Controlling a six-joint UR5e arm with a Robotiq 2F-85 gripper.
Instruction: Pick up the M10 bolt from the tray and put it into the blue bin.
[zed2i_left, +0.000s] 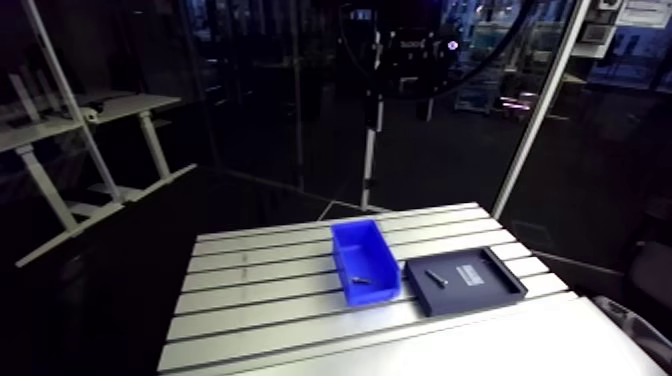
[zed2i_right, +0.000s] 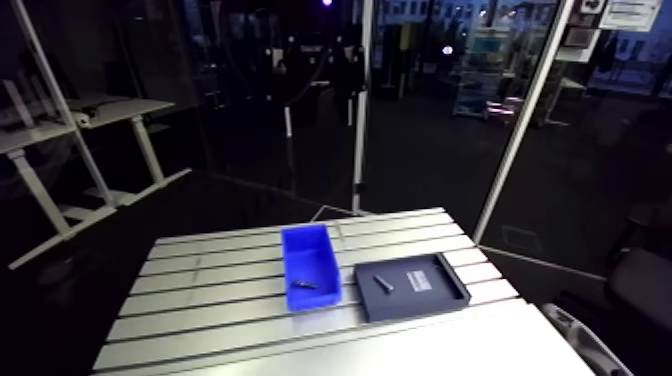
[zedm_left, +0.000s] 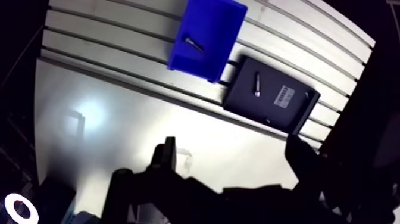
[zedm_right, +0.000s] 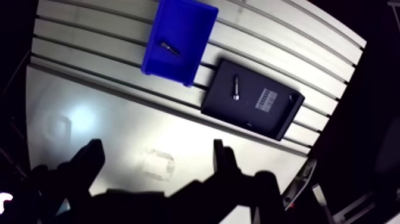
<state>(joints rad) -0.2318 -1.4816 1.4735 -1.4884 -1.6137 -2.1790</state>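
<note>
Your gripper (zedm_right: 155, 153) hangs high over the smooth, unslotted part of the aluminium table (zedm_right: 89, 53). Its fingers (zedm_right: 90, 156) are spread wide with nothing between them. The bolt (zedm_right: 236, 87) lies flat in the black tray (zedm_right: 280, 122), in the half nearer the blue bin (zedm_right: 191, 34), with a small label (zedm_right: 266, 99) beside it toward the tray's middle. The tray sits just beside the bin, toward the table's right edge in the arm view. A second bolt (zedm_right: 169, 47) lies on the bin's floor.
</note>
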